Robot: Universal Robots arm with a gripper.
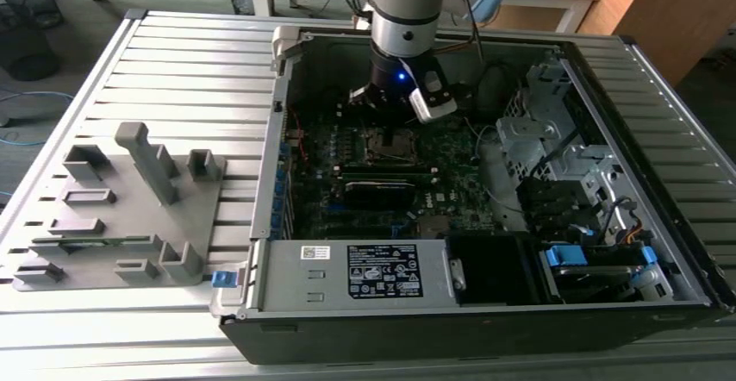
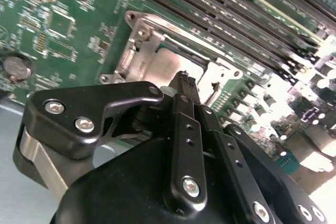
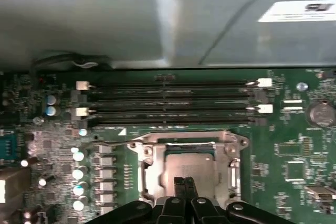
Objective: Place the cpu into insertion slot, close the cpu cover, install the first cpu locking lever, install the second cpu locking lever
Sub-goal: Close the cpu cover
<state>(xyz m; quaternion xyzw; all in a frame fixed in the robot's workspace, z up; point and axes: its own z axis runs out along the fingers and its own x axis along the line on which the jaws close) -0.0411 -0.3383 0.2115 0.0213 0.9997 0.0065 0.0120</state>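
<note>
Farthest to the exterior view's left, a grey fixture tray with upright blocks lies on the slatted metal bench. Beside it, toward the exterior view's right, stands the computer case with its side off, a labelled power supply box along its near edge. My arm comes down into the middle of the case, and my jaws hang over the insertion slot on the green motherboard. Further toward the exterior view's right are the metal drive cage and some blue tabs.

In both wrist views my jaws are narrow: the two thin black fingertips are drawn together with no gap between them, and I see nothing gripped. They sit over the near part of the cpu, which lies flat in the slot. I cannot tell whether the tips touch its dull metal top. The cpu cover lies down around the chip, its silvery frame bordering the window through which the chip shows. In the first wrist view, long memory slots run just beyond the socket, and a coin cell sits well apart from it on the board.
</note>
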